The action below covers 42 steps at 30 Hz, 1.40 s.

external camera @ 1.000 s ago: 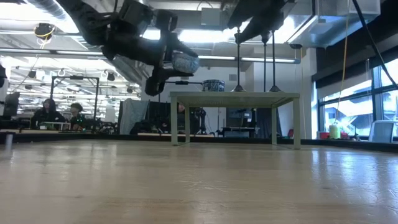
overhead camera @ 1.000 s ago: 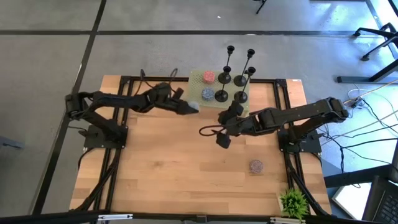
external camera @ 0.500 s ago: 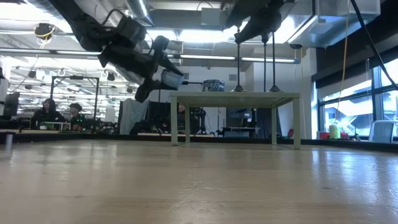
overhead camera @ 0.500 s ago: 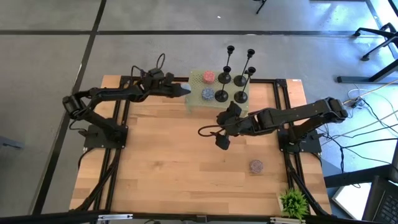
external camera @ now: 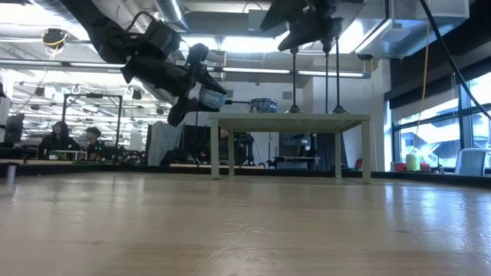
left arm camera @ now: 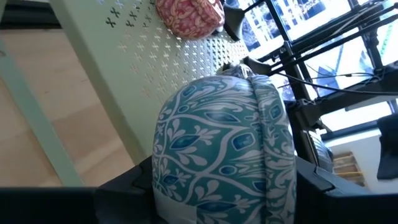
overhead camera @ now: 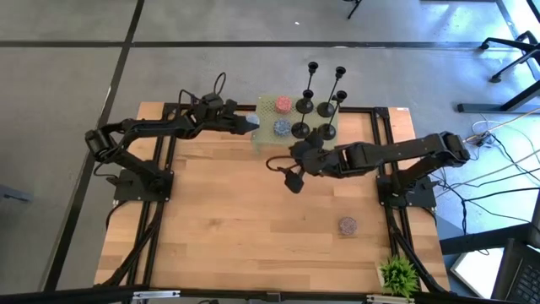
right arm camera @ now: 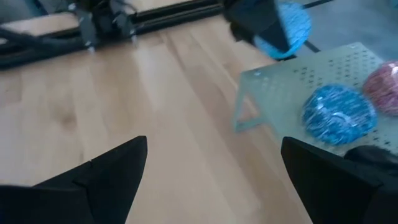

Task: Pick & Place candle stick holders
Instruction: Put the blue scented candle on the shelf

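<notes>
Four black candle stick holders [overhead camera: 325, 108] stand upright on their round bases on the right part of a pale green perforated stand [overhead camera: 267, 112] at the table's far edge; their stems show in the low view [external camera: 294, 77]. My left gripper [overhead camera: 250, 123] is shut on a teal patterned ball [left arm camera: 224, 143] at the stand's left edge. My right gripper [overhead camera: 295, 165] is open and empty, hovering above the table just near of the stand; its fingers spread wide in its wrist view [right arm camera: 214, 143]. My left gripper pinches the teal ball's two opposite sides [left arm camera: 163, 163] between its two fingers [left arm camera: 124, 186]. The fingers come roughly level from the table's left. The ball is lifted clear, at about the height of the stand's top [external camera: 211, 98].
A red ball [overhead camera: 283, 103] and a blue ball [overhead camera: 281, 127] lie on the stand's left part. Another ball [overhead camera: 347, 225] lies on the table at the near right. A small green plant [overhead camera: 398, 274] stands at the near right corner. People sit in the room behind.
My left gripper has carried the teal ball toward the table's far edge and a little down, to the stand's left edge, then held still. My right gripper has gone a little toward the far left and up, staying open.
</notes>
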Motion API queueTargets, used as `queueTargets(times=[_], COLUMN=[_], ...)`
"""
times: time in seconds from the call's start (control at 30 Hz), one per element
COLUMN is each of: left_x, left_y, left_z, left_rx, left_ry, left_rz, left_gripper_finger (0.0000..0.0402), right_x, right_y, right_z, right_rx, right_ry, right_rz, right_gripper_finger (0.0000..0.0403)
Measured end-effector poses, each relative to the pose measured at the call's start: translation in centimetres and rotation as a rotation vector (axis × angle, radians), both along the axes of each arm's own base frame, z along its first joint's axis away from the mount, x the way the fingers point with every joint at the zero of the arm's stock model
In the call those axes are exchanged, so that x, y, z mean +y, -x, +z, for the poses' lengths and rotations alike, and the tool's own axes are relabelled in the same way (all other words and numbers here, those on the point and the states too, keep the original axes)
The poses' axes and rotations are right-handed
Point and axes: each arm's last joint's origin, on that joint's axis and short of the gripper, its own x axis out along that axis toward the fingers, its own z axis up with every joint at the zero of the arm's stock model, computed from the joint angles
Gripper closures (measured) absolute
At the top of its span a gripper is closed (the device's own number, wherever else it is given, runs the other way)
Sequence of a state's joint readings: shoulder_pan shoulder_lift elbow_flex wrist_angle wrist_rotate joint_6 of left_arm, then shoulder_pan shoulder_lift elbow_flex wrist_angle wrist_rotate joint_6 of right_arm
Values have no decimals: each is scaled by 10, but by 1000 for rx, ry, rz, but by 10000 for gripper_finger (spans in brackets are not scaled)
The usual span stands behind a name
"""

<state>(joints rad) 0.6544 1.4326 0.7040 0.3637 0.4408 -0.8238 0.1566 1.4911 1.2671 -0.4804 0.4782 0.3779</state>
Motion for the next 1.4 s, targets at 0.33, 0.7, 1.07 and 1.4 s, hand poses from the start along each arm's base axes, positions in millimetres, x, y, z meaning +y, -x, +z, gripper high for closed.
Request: queueTargets(times=[0.33, 0.7, 1.07, 1.4], left_x=[-4, -8, -25, -44], left_y=[-1, -3, -10, -22], left_z=[1, 2, 4, 6], left_rx=[-32, -42, -90, -98], left_ry=[28, 36, 70, 59], left_rz=[-121, -186, -427, -472], left_gripper_finger=[199, 201, 201, 201], right_x=[-19, -13, -11, -13], right_y=[-5, -38, -67, -75], right_z=[-2, -27, -49, -48], right_rx=[9, 19, 4, -19], right_ry=[-33, 78, 319, 460], right_rz=[19, 211, 227, 207], right_gripper_finger=[30, 87, 102, 102])
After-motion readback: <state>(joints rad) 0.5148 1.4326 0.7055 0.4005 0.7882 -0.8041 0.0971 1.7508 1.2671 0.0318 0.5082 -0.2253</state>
